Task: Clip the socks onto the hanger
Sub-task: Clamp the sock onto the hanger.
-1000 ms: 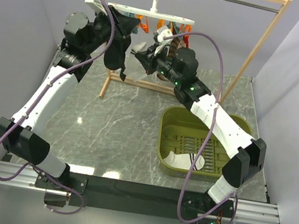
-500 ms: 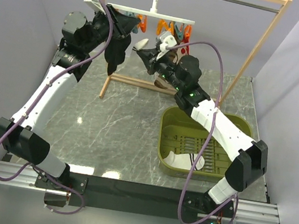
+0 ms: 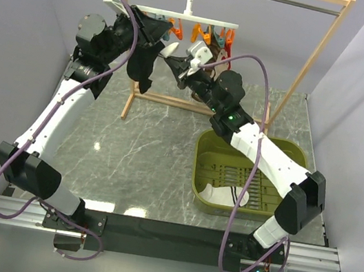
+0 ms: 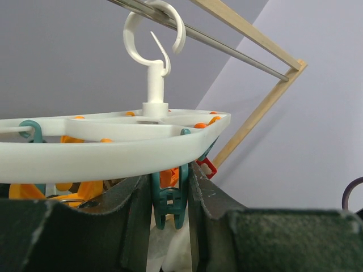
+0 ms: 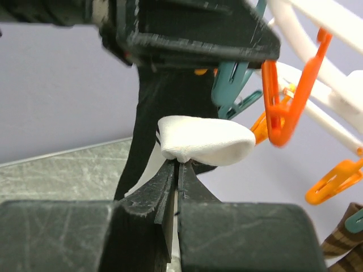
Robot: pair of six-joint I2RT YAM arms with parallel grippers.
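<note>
On the worktop (image 3: 144, 151), 1 striped sock (image 3: 219, 195) lies in the green basket (image 3: 199, 161). Higher and farther back, the right tool (image 5: 177, 165) is clamped on the other sock (image 5: 204, 140), holding its white end just under the hanger (image 4: 113, 148), beside a black sock (image 3: 140, 66). The left tool (image 4: 170, 180) grips a teal clip (image 4: 169, 203) between its 2 fingers, under the hanger's rim. The hanger's hook sits over the wooden rack's (image 4: 249, 122) rail.

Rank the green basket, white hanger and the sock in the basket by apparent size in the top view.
1. Green basket, largest.
2. White hanger, though it hangs nearer the camera, so this place is unsure.
3. White sock lying in the basket, clearly smallest.
</note>
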